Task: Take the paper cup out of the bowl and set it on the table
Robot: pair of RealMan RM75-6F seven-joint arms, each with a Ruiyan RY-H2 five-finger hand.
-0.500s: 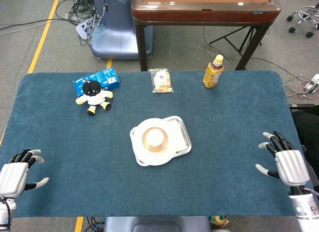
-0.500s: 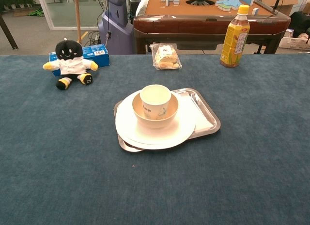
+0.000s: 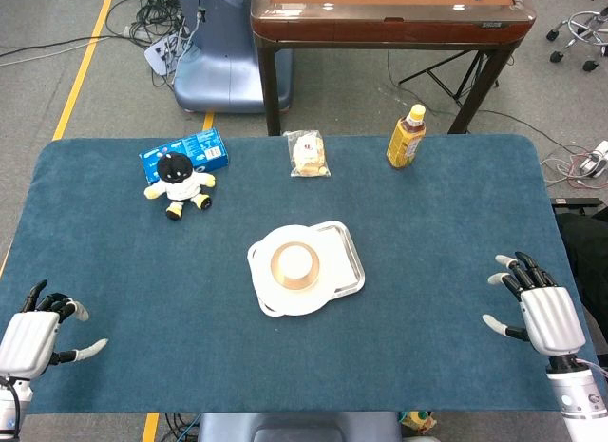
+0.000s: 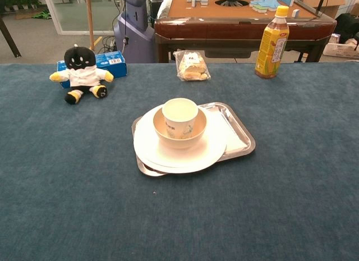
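A white paper cup stands upright inside a tan bowl. The bowl rests on a white plate, which lies on a metal tray at the table's middle. From above, the cup shows as a pale disc in the bowl. My left hand hovers at the near left table edge with fingers spread, holding nothing. My right hand is at the near right edge, fingers apart and empty. Neither hand shows in the chest view.
A plush toy and a blue box lie at the far left. A snack bag and an orange drink bottle stand along the far edge. A brown table stands beyond.
Both hands have drifted slightly toward the middle of the table. The cup, bowl and tray have not moved.
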